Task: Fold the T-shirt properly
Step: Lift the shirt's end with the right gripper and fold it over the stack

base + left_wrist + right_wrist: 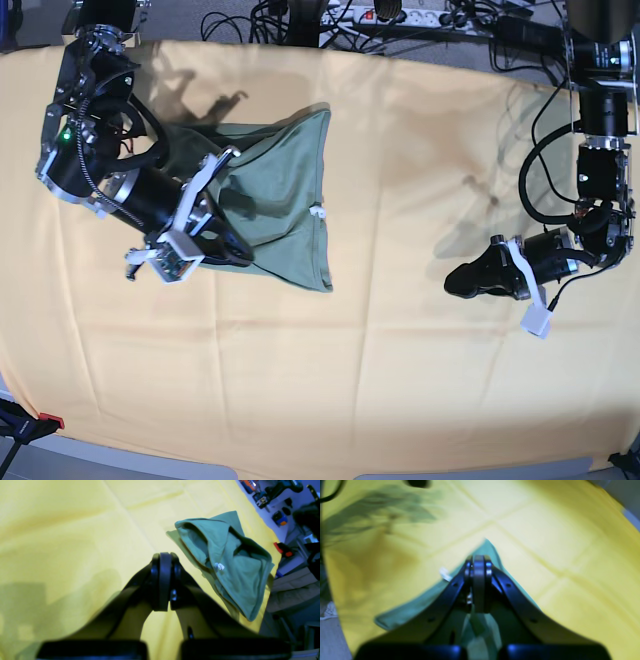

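Jaws of both grippers are seen pressed together. In the right wrist view the right gripper is closed with its tips over a pointed corner of the T-shirt, and green fabric is seen directly beneath and between the finger frames; whether cloth is actually pinched cannot be told, since the contact is hidden by the fingers and the view is blurred. A small white tag is seen at the shirt's edge just beside those fingers. In the left wrist view the left gripper is closed on nothing and is held above bare orange-yellow cloth, with the shirt lying apart from it as a rumpled heap on the cloth. From the base view the right arm is seen held high and slanted across the shirt's nearer side, so that part of the shirt is covered by it; the shirt itself is spread over the upper left portion of the surface, one long edge running down to a lower corner. The left arm is seen hanging down at the far right of that view, its wrist bent so that the gripper points toward the shirt, well apart from it. Cables and a power strip are made out beyond the far edge of the cloth, partly cut off by the frame.
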`<move>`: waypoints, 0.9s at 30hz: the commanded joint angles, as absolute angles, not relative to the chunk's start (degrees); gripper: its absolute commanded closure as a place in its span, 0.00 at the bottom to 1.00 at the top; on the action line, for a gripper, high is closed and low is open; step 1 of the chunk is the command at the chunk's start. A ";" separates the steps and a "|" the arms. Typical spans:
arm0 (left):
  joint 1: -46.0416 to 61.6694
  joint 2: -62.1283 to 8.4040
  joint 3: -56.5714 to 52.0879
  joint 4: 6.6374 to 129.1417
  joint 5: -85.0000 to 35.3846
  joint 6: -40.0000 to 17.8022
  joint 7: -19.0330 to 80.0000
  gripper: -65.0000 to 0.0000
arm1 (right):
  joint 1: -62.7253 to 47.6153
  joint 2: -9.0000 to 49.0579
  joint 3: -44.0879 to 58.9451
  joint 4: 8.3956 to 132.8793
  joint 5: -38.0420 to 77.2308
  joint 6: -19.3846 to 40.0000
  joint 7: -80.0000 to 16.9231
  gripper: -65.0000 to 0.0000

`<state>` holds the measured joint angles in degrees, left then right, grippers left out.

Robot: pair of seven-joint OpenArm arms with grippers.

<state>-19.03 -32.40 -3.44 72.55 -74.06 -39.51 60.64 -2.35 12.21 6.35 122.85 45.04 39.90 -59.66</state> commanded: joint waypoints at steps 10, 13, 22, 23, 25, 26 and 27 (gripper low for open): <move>-20.47 -33.34 -3.92 73.38 -75.22 -40.00 59.57 1.00 | -11.55 16.23 7.18 123.72 46.63 40.00 -60.71 1.00; -20.47 -33.34 -3.92 73.38 -75.24 -40.00 59.57 1.00 | -13.74 16.23 7.18 123.72 46.48 40.00 -60.71 1.00; -20.47 -33.34 -3.88 73.38 -75.24 -40.00 59.55 1.00 | -14.76 16.23 7.18 125.14 43.31 40.00 -63.81 1.00; -20.47 -33.34 -3.88 73.38 -75.22 -40.00 59.55 1.00 | -14.79 16.23 7.18 125.21 43.24 40.00 -63.83 1.00; -20.45 -33.34 -3.88 73.38 -75.22 -40.00 59.57 1.00 | -14.98 16.19 7.11 125.10 43.31 40.00 -63.70 1.00; -20.47 -33.34 -3.88 73.38 -75.22 -40.00 59.57 1.00 | -15.27 16.21 7.11 125.08 43.33 40.00 -63.61 1.00; -20.47 -33.34 -3.88 73.38 -75.24 -40.00 59.57 1.00 | -15.62 16.21 7.11 124.97 43.20 40.00 -62.98 1.00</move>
